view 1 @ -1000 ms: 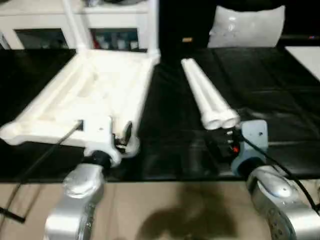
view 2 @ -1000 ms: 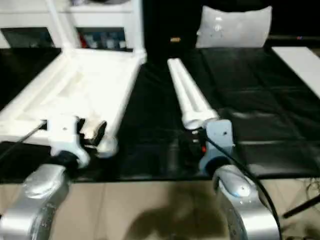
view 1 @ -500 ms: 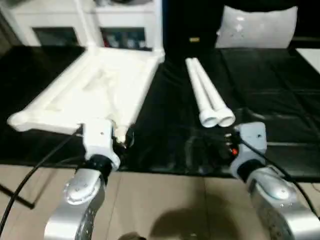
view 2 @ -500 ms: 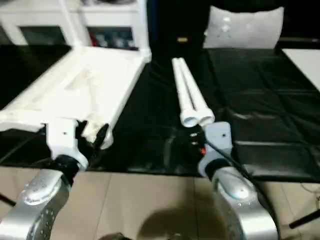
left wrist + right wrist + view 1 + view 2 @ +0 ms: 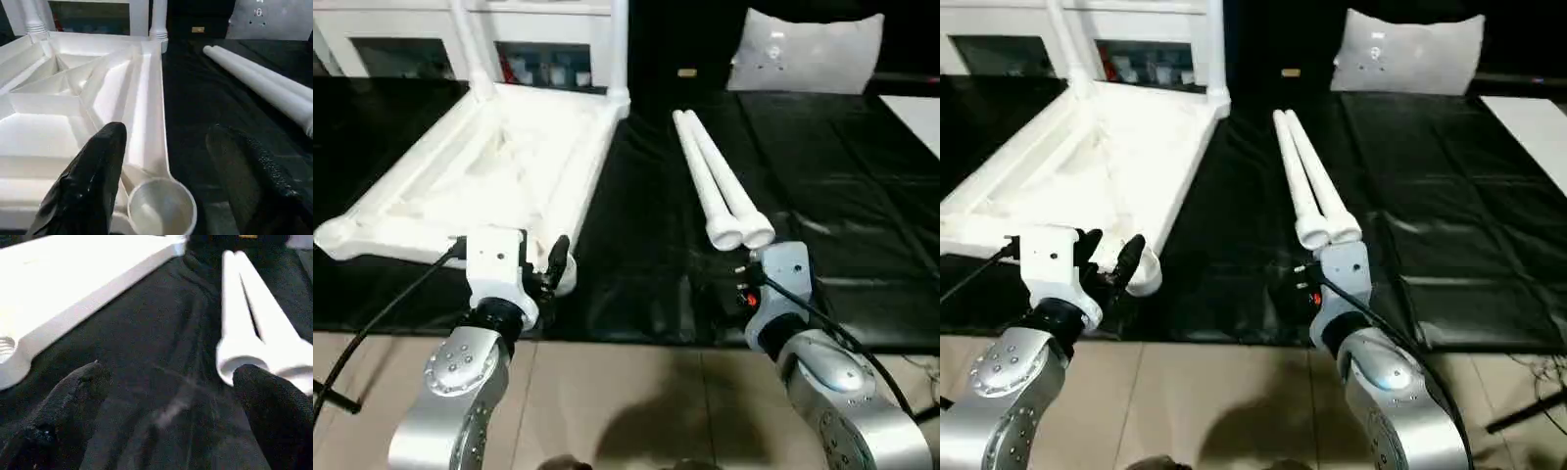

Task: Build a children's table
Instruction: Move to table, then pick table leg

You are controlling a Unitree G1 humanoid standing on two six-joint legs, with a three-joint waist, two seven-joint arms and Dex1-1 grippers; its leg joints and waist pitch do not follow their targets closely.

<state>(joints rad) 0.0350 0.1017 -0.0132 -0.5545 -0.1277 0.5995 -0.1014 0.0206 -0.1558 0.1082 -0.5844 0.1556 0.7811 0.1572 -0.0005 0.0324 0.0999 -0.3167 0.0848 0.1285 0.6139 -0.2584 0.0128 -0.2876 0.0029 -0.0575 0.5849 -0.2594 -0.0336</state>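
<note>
From the head camera I see the table top [image 5: 499,166] lying underside up on the black mat [image 5: 842,157], just ahead of my left gripper [image 5: 540,262], whose fingers stand apart and hold nothing. It lies this way so the corner sockets face up for the legs. Two legs [image 5: 720,191] lie side by side just beyond my right gripper [image 5: 1307,284], open ends toward it, handy for a pick. Two more legs already stand in the far corners.

At the left wrist, the near corner socket [image 5: 161,210] sits between my parted fingers [image 5: 93,181], ungripped.

At the right wrist, the fingers [image 5: 63,401] spread wide and empty; the leg ends lie just past one fingertip.
</note>
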